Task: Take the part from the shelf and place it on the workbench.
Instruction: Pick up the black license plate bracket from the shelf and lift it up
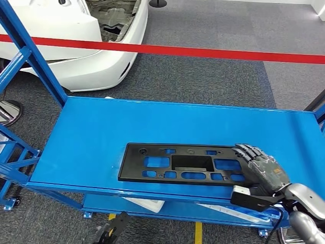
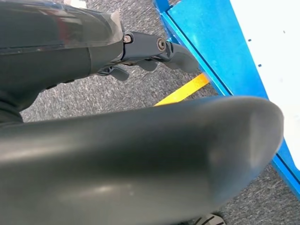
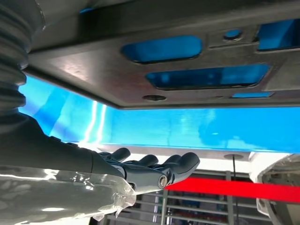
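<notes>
Black plastic, flat and full of cut-out windows, the part (image 1: 184,165) lies on the blue worktop (image 1: 92,137), toward its six o'clock edge and right of centre. At about seven o'clock, low beside the blue frame, the left robot hand (image 2: 155,49) hangs over grey carpet, fingers loosely apart, holding nothing. At the part's three o'clock end the right robot hand (image 1: 262,170) lies with fingers stretched out; the right wrist view shows those fingers (image 3: 169,166) straight, apart from the part (image 3: 176,75). Behind, at twelve o'clock, a red tape (image 1: 191,51) crosses.
</notes>
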